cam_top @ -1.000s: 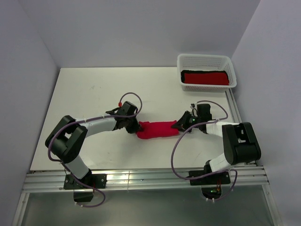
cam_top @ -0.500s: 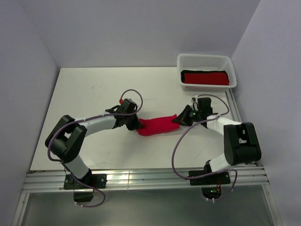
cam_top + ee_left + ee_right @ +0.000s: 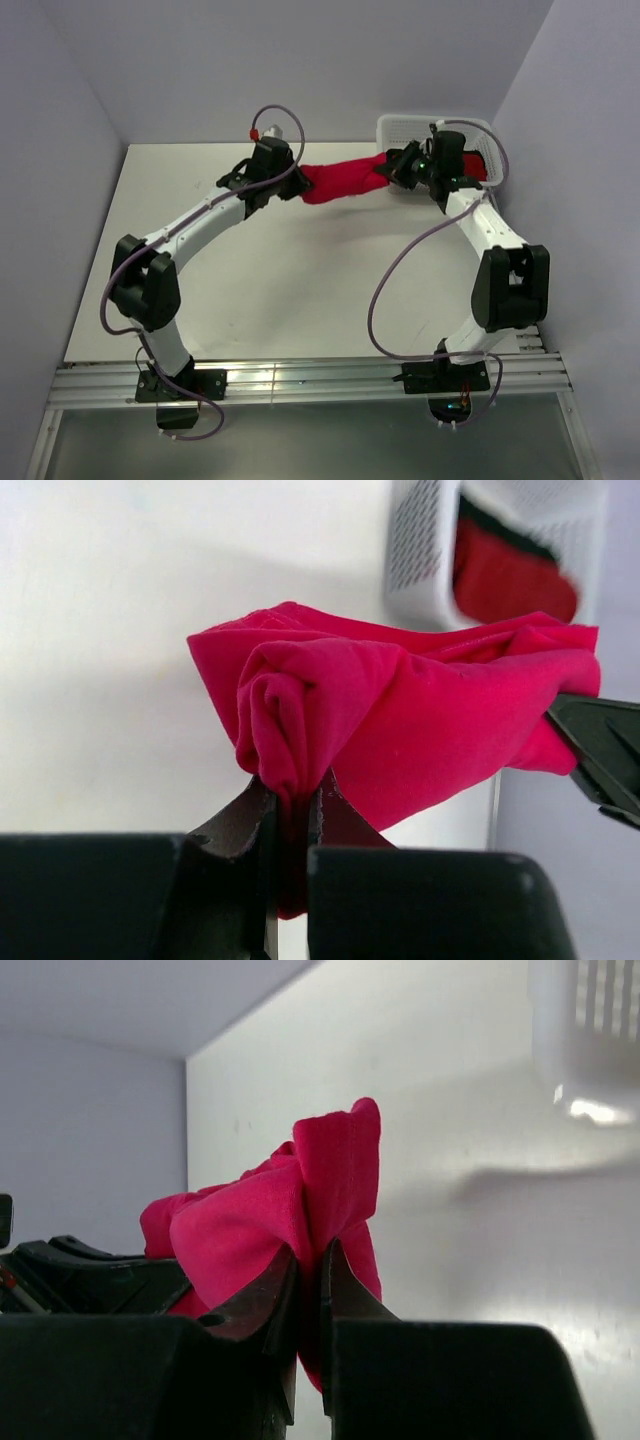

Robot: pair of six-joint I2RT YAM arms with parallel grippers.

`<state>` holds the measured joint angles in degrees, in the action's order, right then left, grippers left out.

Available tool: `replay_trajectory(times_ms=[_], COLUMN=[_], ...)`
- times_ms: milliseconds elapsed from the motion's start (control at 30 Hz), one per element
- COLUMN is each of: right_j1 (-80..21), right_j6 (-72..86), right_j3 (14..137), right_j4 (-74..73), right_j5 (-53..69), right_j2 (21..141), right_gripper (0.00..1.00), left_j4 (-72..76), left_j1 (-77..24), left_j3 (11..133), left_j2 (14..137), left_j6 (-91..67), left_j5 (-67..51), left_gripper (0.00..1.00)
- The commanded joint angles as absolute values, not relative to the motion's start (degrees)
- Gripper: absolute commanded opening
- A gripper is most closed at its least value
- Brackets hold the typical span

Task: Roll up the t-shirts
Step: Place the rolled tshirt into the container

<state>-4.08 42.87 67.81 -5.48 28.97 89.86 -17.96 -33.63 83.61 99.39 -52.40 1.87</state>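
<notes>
Cloth spans the gap between the two arms in the top view: the bright pinkish-crimson soft t-shirt (image 3: 340,180), rolled into a long bundle, hangs above the far part of the white table (image 3: 250,260). Its long axis runs left to right, and the right end sits slightly farther back, pointing at the white perforated plastic basket (image 3: 400,122) just beside it. The left gripper (image 3: 295,185) has the left end and the right gripper (image 3: 387,170) the right end. In the left wrist view, the jaws are nearly closed, pinching the spiral end of the roll, which stretches away toward the right gripper's dark finger; behind it, blurred, the basket holds a deeper red folded shirt (image 3: 505,575) with black cloth at its edge. In the right wrist view, the jaws are likewise almost shut on a fold of the crimson cloth, and the roll leads off to the left arm's black gripper.
</notes>
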Motion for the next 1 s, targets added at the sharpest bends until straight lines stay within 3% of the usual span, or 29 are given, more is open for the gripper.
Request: replay_trajectory(times_ms=[0,333,700,967], right_j1=[-3.2,-0.5,4.2,3.2], right_j6=[46.6,47.3,45.6,42.5], right_j3=[75.9,98.9,98.0,98.0], right_j4=[-4.0,-7.6,-11.1,-19.3], right_j5=[27.3,25.8,25.0,22.6], right_j2=[94.8,112.9,117.2,123.0], right_gripper=[0.0,0.0,0.0,0.0], left_j4=[-14.5,-7.0,-3.2,-3.2], left_j1=[-32.4,-29.5,-32.1,-32.9], left_j3=[91.9,114.3,123.0,119.8], left_j2=[105.7,125.2,131.7,128.4], left_j6=[-50.7,-50.0,-46.8,-45.8], left_j5=[-0.3,-8.0,-14.3,-14.1], left_gripper=[0.0,0.0,0.0,0.0])
